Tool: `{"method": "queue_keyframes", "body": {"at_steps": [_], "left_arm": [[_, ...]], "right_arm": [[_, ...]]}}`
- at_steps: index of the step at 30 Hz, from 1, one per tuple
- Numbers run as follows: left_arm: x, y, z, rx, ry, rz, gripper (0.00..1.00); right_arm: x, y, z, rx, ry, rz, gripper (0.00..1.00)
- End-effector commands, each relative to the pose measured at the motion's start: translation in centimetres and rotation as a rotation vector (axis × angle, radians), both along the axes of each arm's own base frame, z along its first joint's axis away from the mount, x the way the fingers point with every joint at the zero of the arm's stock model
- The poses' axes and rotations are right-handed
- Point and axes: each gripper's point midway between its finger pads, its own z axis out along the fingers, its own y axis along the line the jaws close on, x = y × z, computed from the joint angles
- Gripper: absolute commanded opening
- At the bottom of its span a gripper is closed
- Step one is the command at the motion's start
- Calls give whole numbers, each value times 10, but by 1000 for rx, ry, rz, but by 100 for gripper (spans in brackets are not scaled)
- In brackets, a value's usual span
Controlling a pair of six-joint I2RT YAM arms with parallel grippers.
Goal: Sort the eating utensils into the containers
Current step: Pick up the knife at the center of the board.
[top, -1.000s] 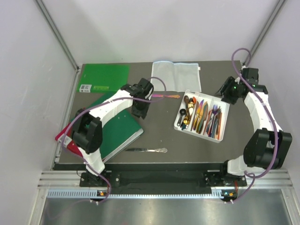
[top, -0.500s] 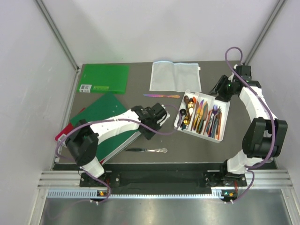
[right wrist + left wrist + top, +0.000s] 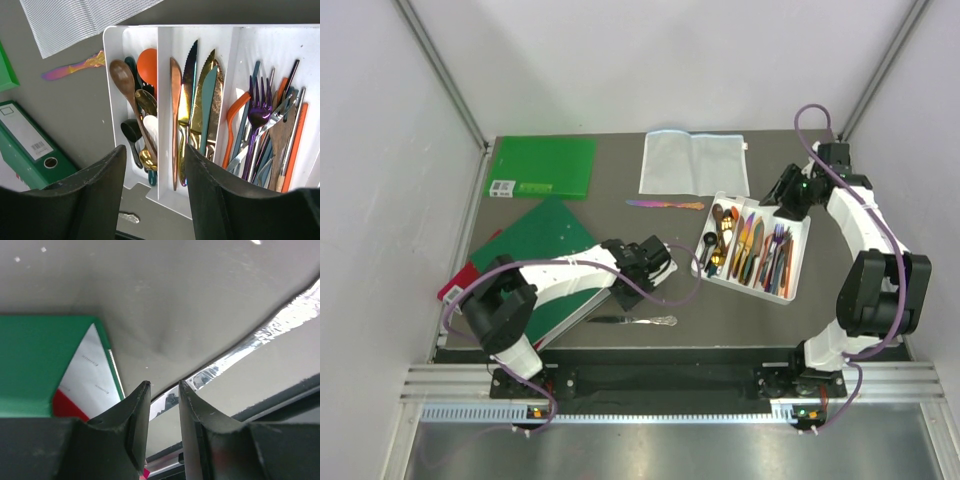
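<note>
The white compartment tray point(image 3: 699, 263) holds several spoons, knives and forks; the right wrist view shows its dividers point(image 3: 162, 60). My right gripper point(image 3: 790, 194) point(image 3: 155, 150) hovers open and empty over the tray's far end. A silver knife point(image 3: 635, 320) lies on the table near the front edge. My left gripper point(image 3: 656, 264) hangs just above and behind it, jaws a narrow gap apart with nothing between them point(image 3: 164, 385); the knife point(image 3: 280, 322) shows beyond the fingertips. An iridescent utensil point(image 3: 665, 204) point(image 3: 75, 67) lies on the table left of the tray.
A flat green book point(image 3: 542, 167) lies at the back left. A green binder point(image 3: 552, 232) point(image 3: 35, 360) point(image 3: 25, 145) rests on a red one point(image 3: 455, 290) at the left. A white mesh pouch point(image 3: 695, 162) point(image 3: 85, 20) lies behind the tray.
My left gripper has swung from beside the iridescent utensil toward the front, ending over the silver knife. My right gripper has shifted left over the tray's far end.
</note>
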Motion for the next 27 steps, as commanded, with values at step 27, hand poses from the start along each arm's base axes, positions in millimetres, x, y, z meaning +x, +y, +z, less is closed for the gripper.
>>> {"method": "queue_keyframes", "body": {"at_steps": [27], "left_arm": [[-30,-43,-36,-48,176,-200,42]], "right_arm": [[-16,9,-1,16,-15,19,50]]}}
